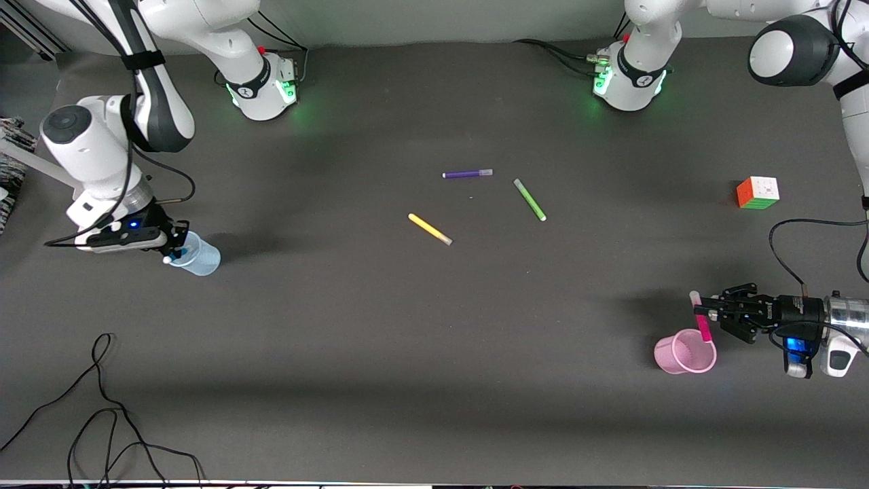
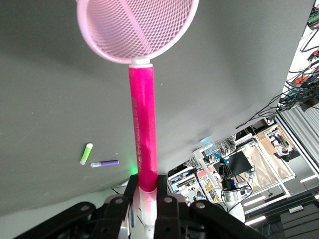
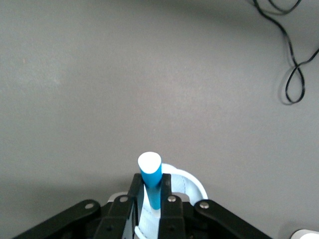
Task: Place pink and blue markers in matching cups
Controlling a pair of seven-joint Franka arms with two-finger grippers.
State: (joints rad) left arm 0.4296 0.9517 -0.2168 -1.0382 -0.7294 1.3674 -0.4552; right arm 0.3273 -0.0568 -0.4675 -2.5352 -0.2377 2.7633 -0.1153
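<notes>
My left gripper (image 1: 707,316) is shut on the pink marker (image 1: 702,323), holding it over the rim of the pink mesh cup (image 1: 682,353), which stands near the left arm's end of the table. In the left wrist view the gripper (image 2: 148,186) holds the marker (image 2: 142,134) with its white tip at the cup's rim (image 2: 134,27). My right gripper (image 1: 173,246) is shut on the blue marker (image 1: 176,253) right at the pale blue cup (image 1: 199,258), near the right arm's end. In the right wrist view the gripper (image 3: 152,195) grips the marker (image 3: 150,180) over the cup's rim (image 3: 193,183).
A purple marker (image 1: 467,174), a green marker (image 1: 529,199) and a yellow marker (image 1: 430,229) lie mid-table. A colour cube (image 1: 757,193) sits toward the left arm's end. A loose black cable (image 1: 102,407) lies near the front camera's edge at the right arm's end.
</notes>
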